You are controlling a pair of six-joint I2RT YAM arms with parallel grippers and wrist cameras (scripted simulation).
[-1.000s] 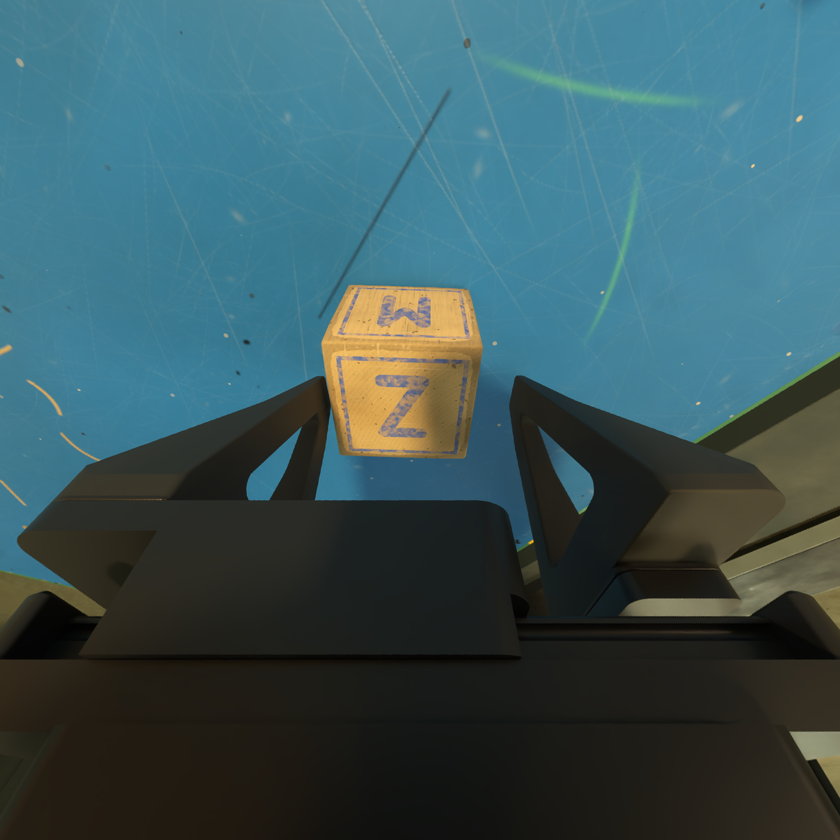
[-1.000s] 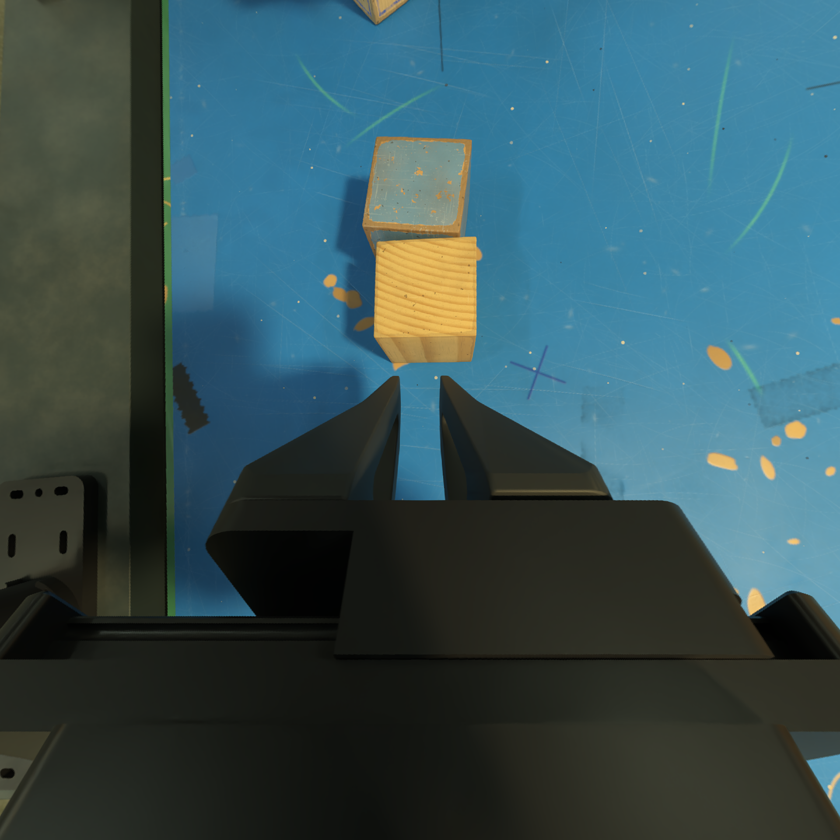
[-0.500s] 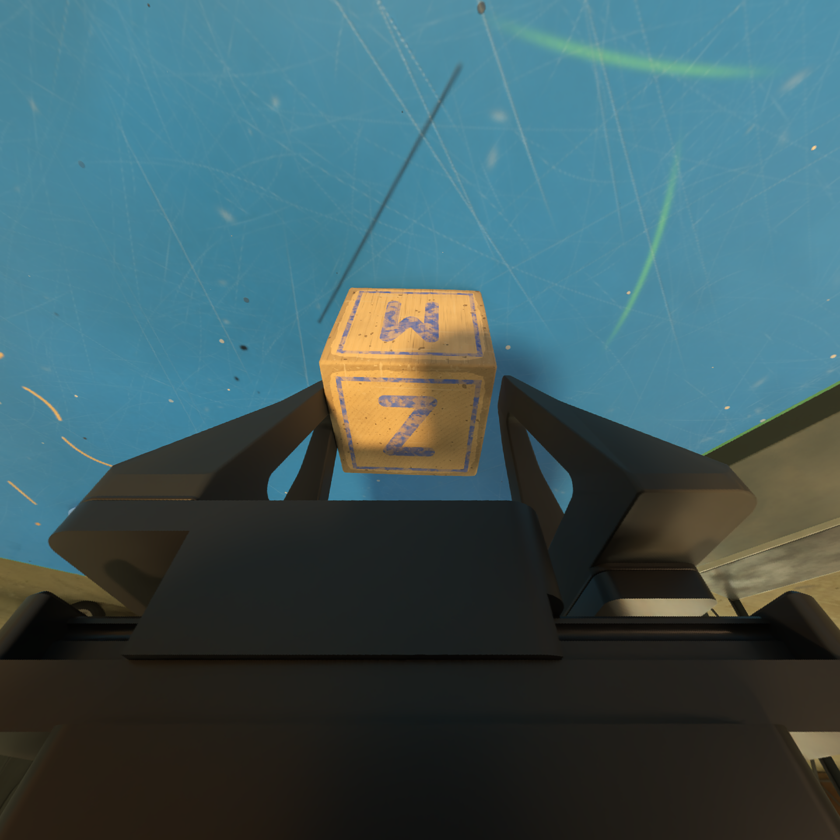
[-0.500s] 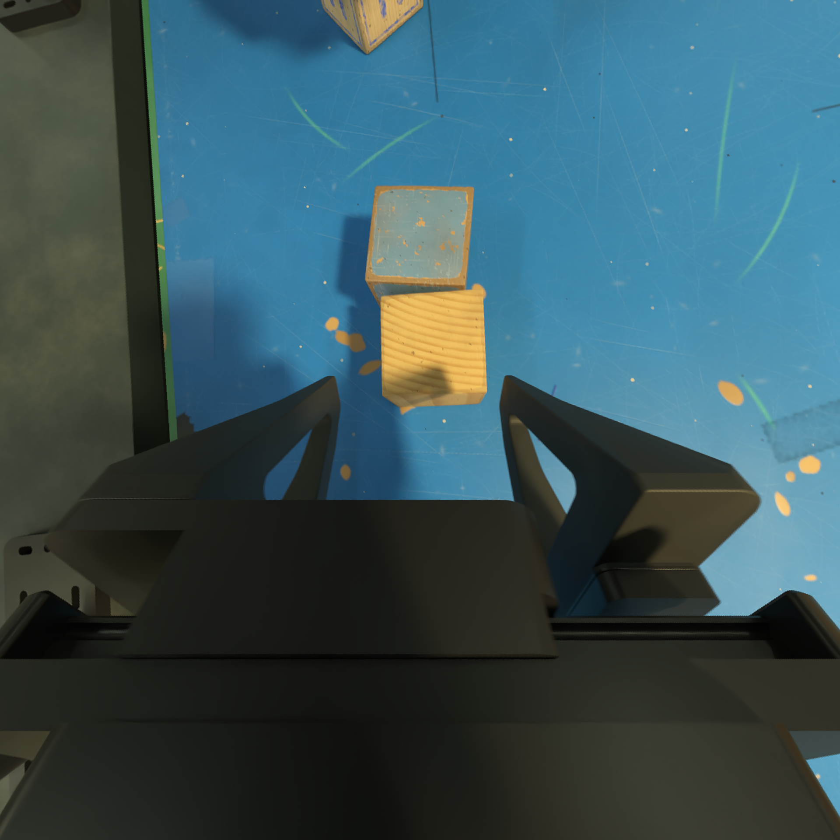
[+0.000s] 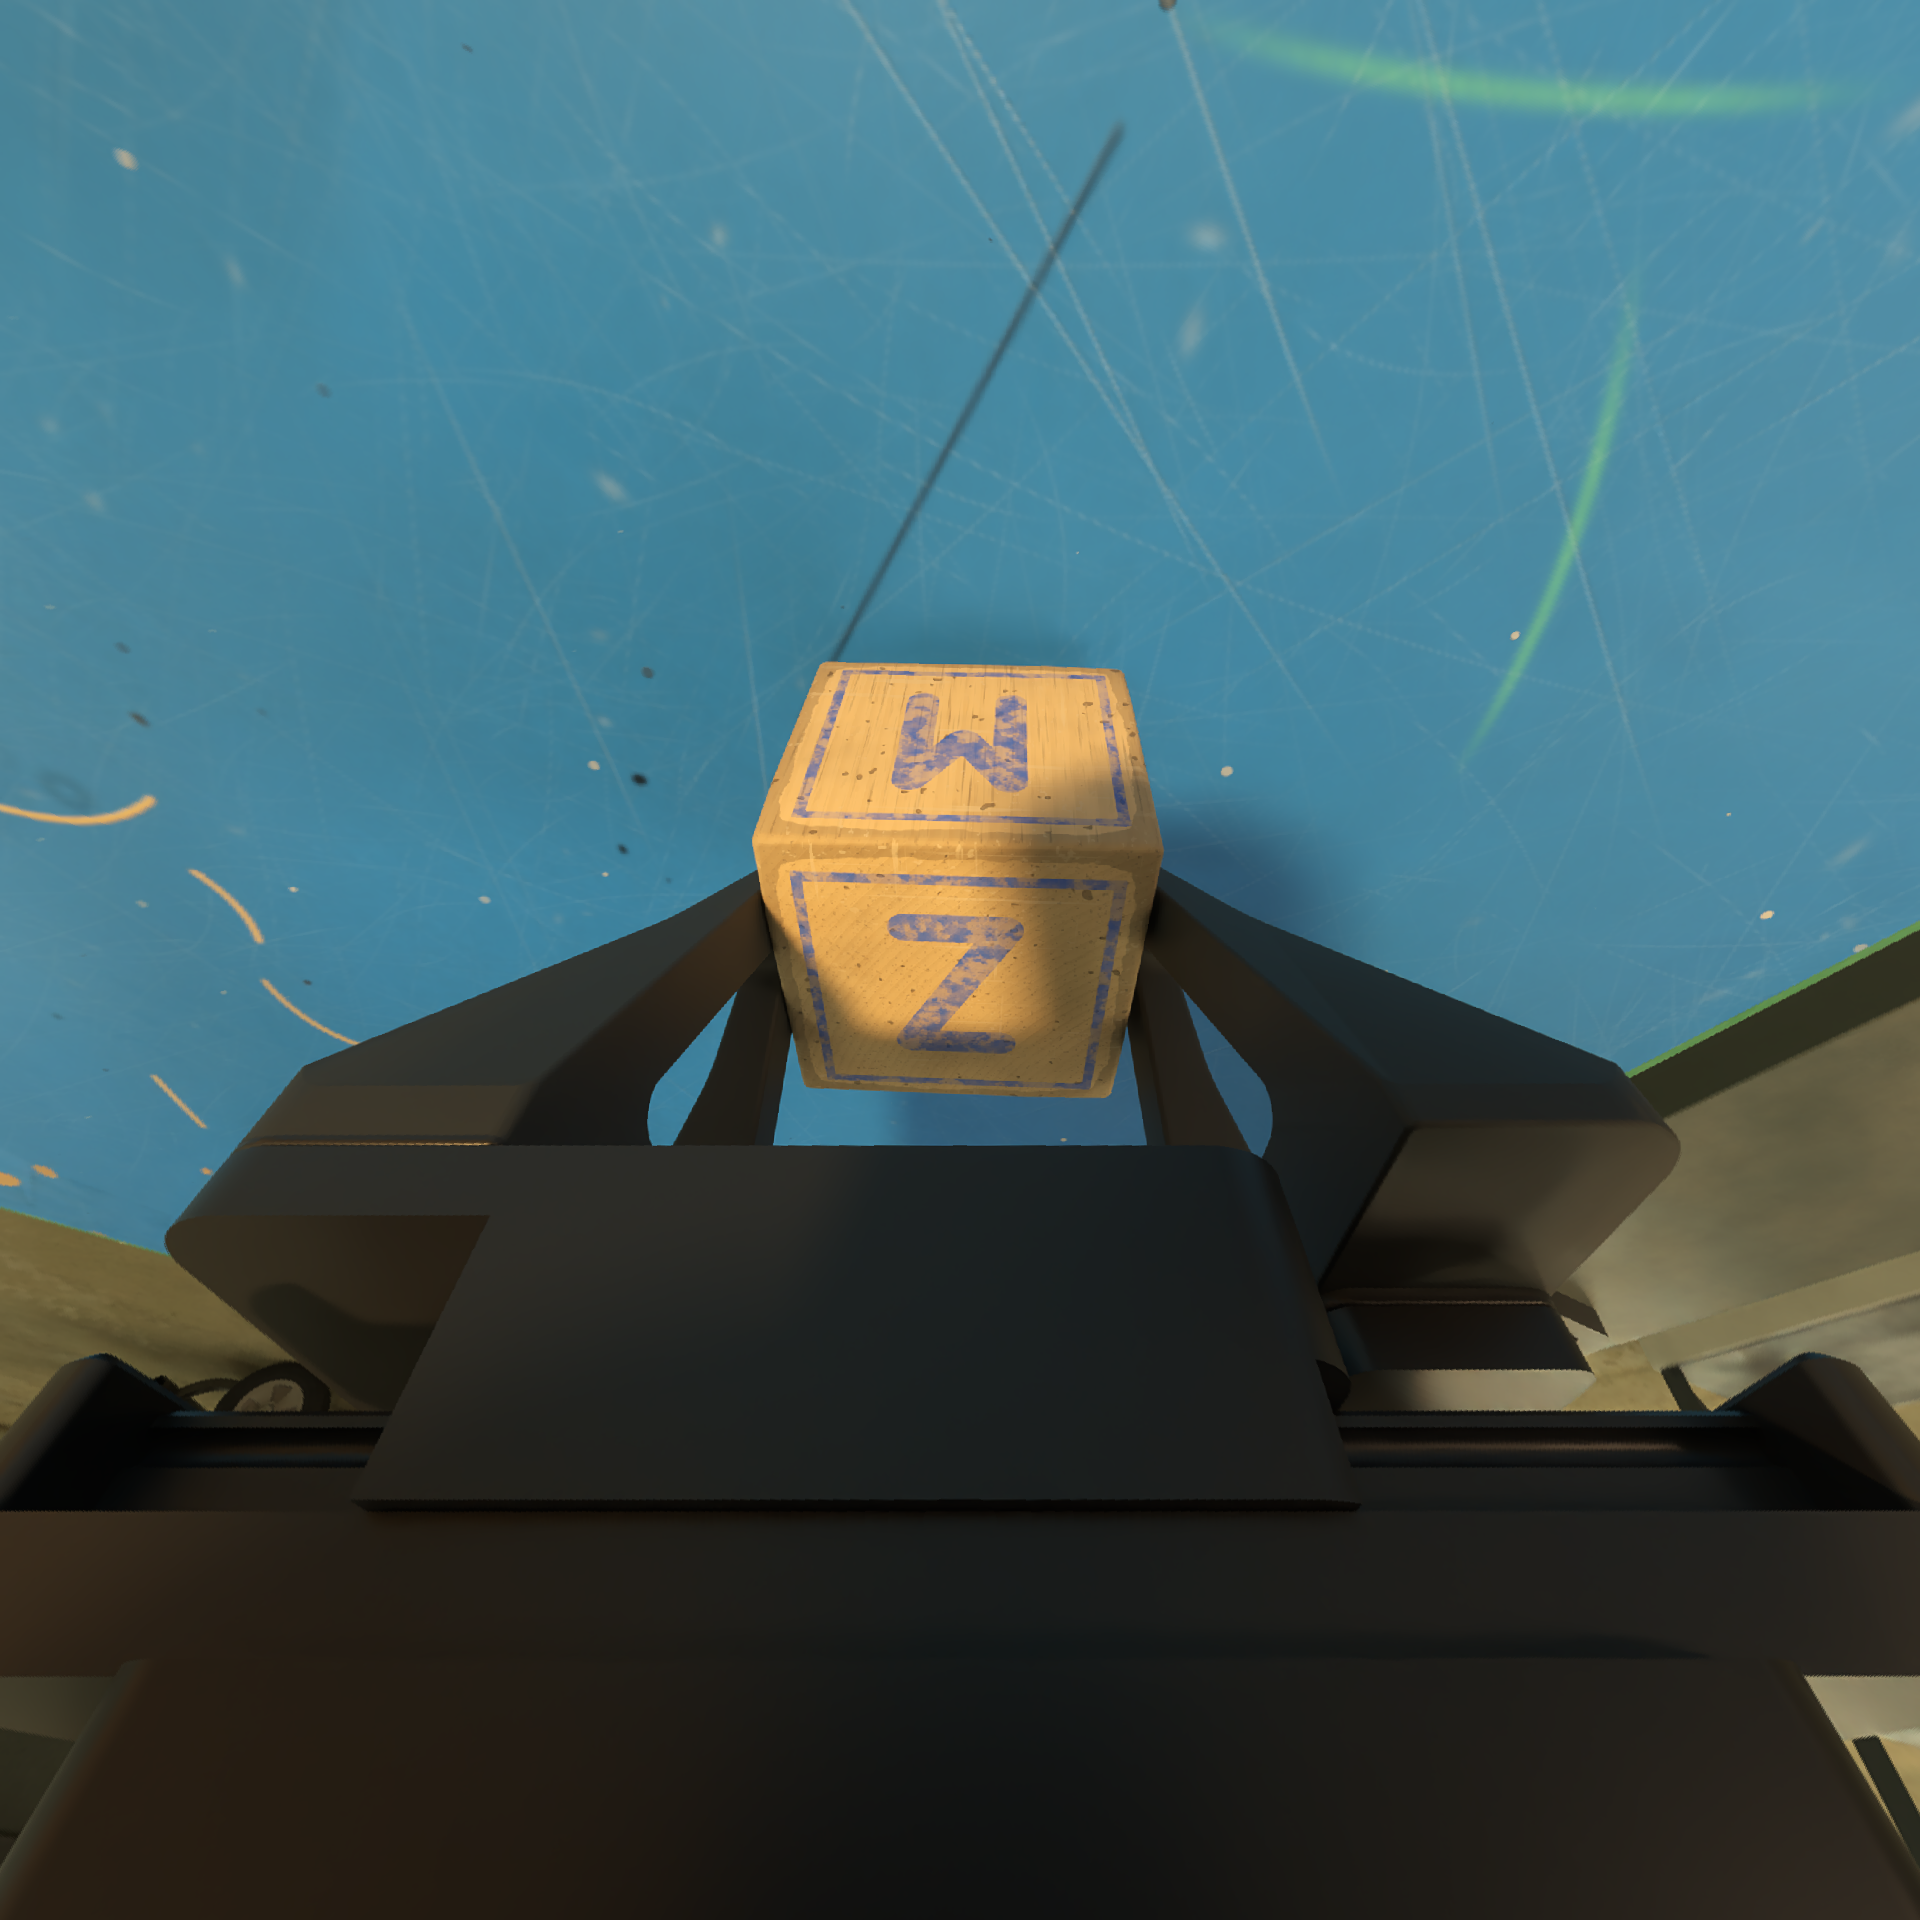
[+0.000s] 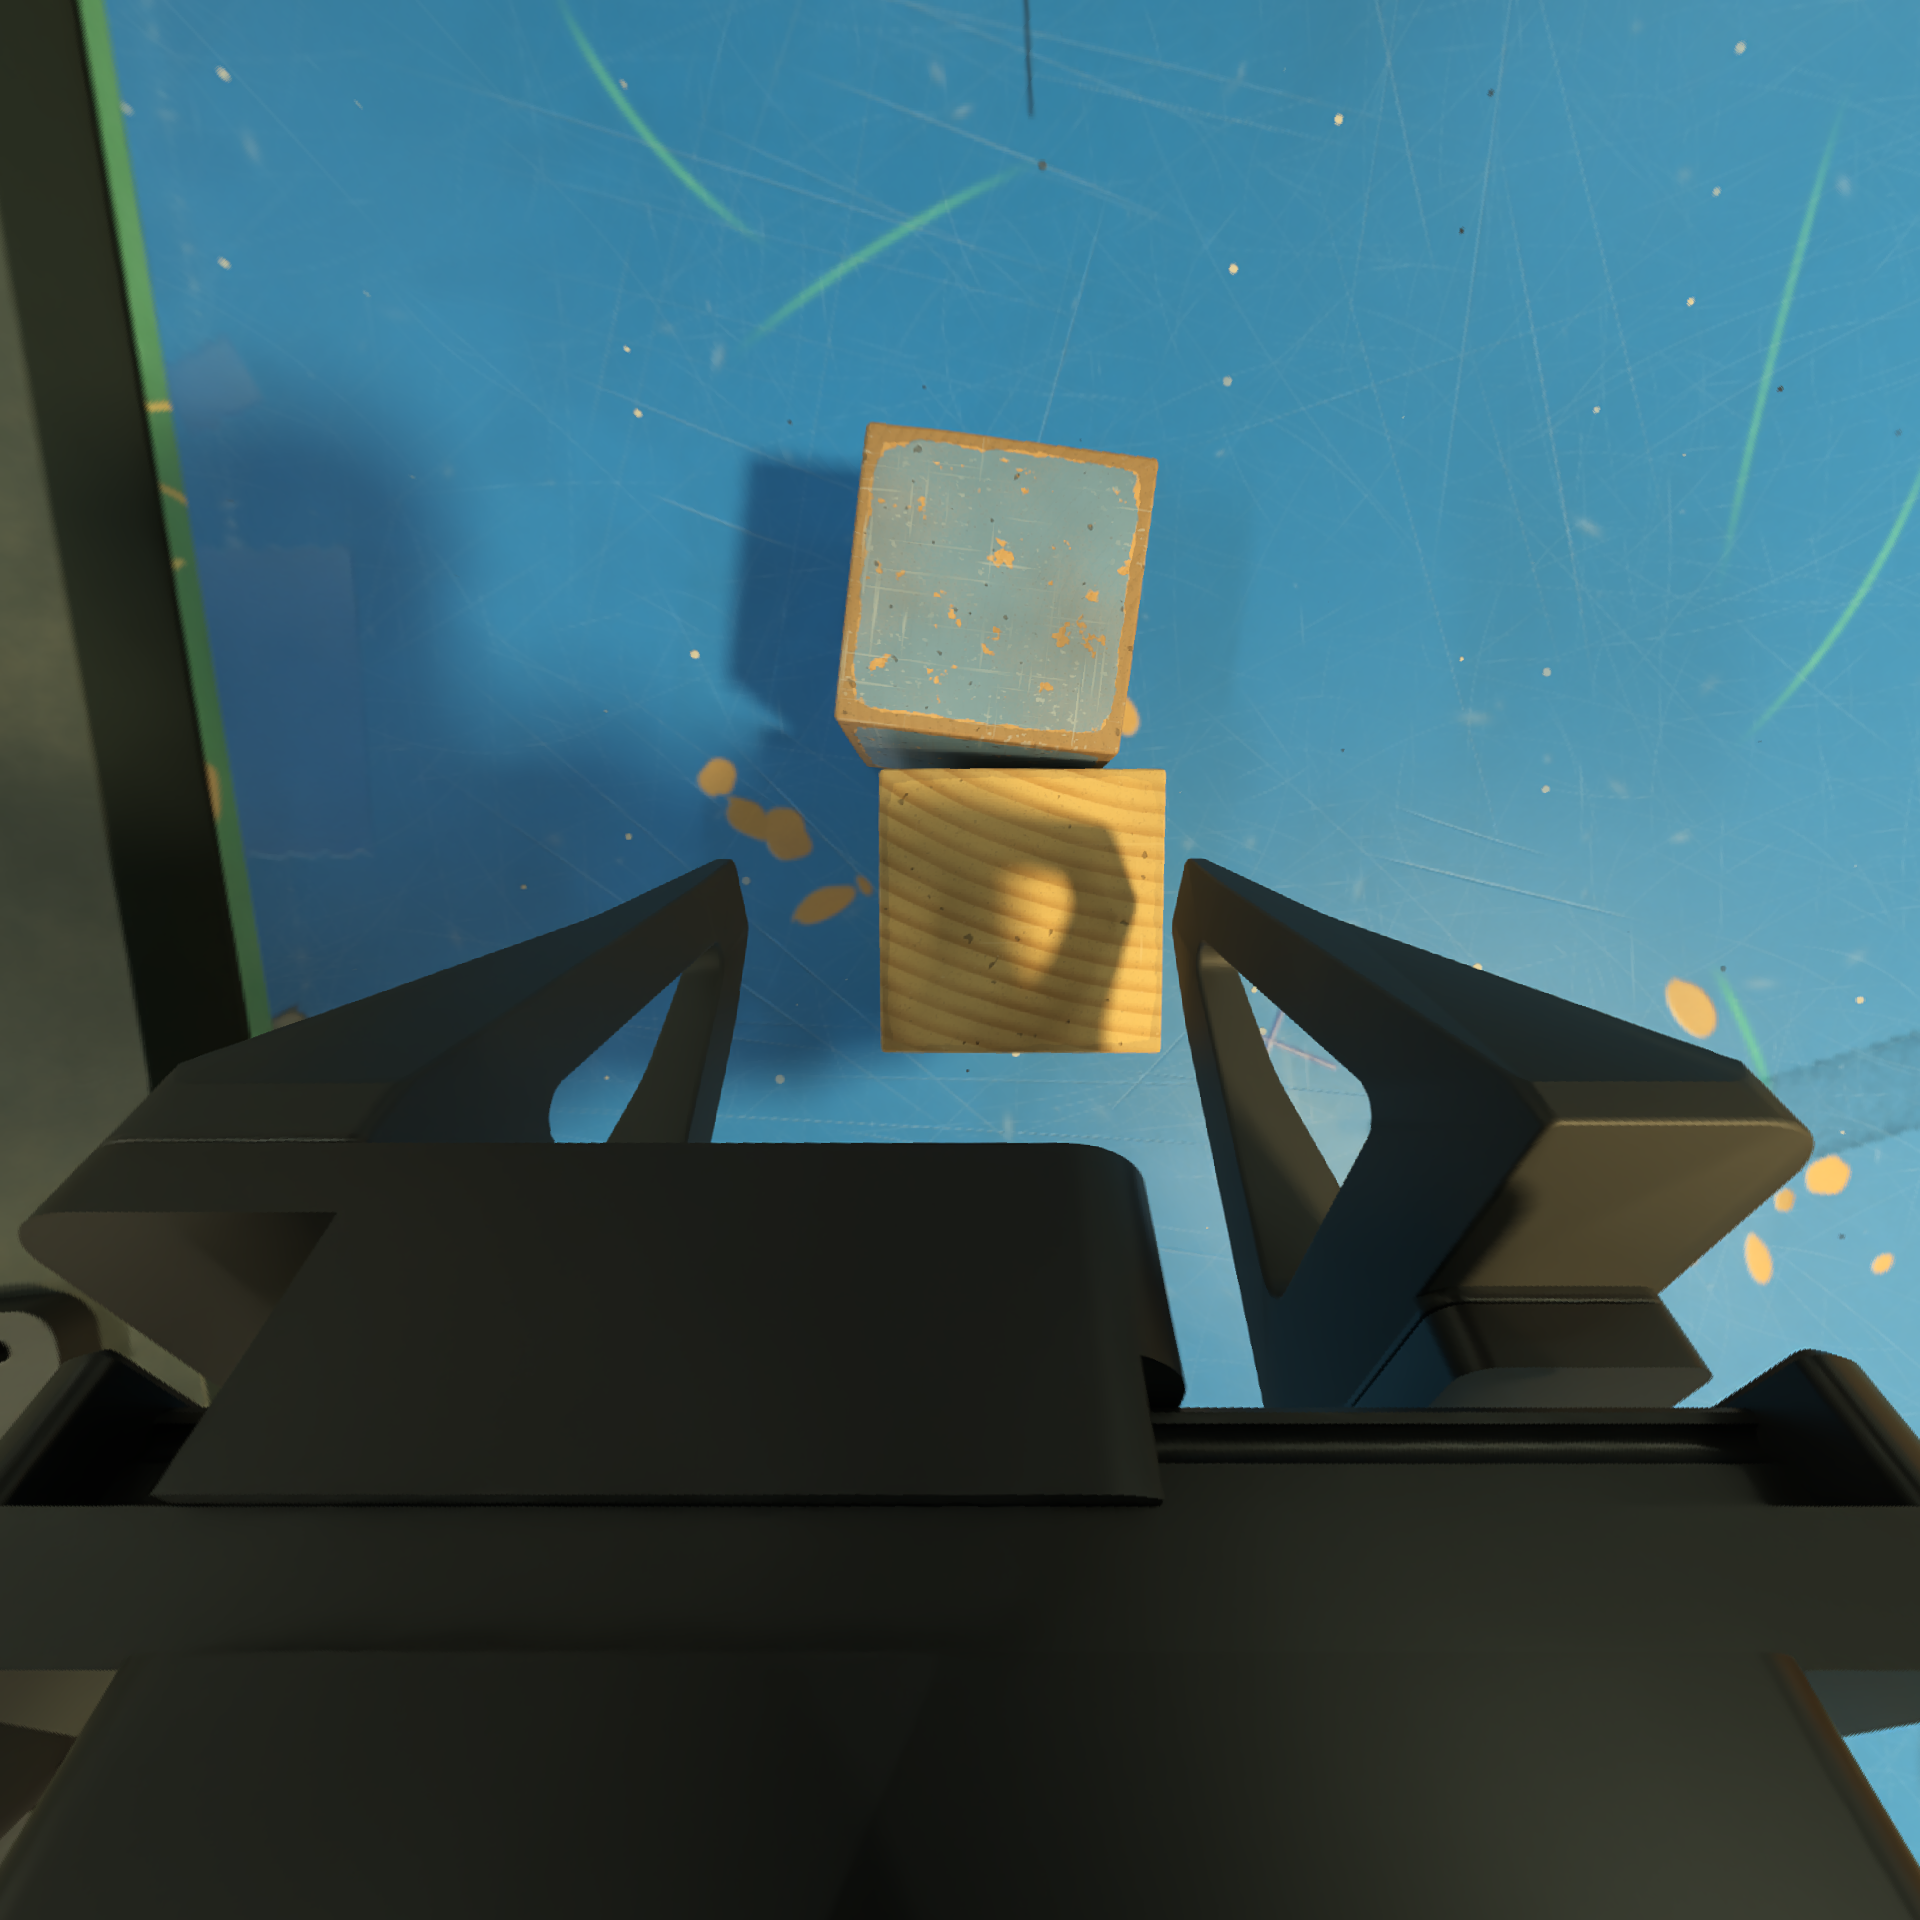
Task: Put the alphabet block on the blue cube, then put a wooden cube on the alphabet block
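A: Blue, scratched mat (image 5: 520, 416) covers the work surface in both wrist views, streaked with green and speckled with orange flecks. What sits on it near the right gripper (image 6: 961, 894)?

B: Two cubes, one directly behind the other. The nearer is a plain light wooden cube with curved grain lines (image 6: 1021, 910); beyond it is a blue-painted cube with worn wooden edges (image 6: 995, 590). They look to be touching or very nearly so, the blue one turned slightly askew.

A: And the right gripper itself?

B: Its two black fingers are spread wide, one on each side of the plain wooden cube, clear of both faces. A finger's shadow falls across the cube's top. The blue cube close behind is the only thing crowding it.

A: Where is the alphabet block?

B: The wooden alphabet block with blue framed letters (image 5: 956, 883) is at the tips of the left gripper (image 5: 956, 914). Both fingers press against its side faces, so it is clamped between them. Whether it rests on the mat or is raised cannot be told.

A: Any containers?

B: None are visible. A dark border (image 6: 62, 623) with a green edge runs along the mat's side in the right wrist view
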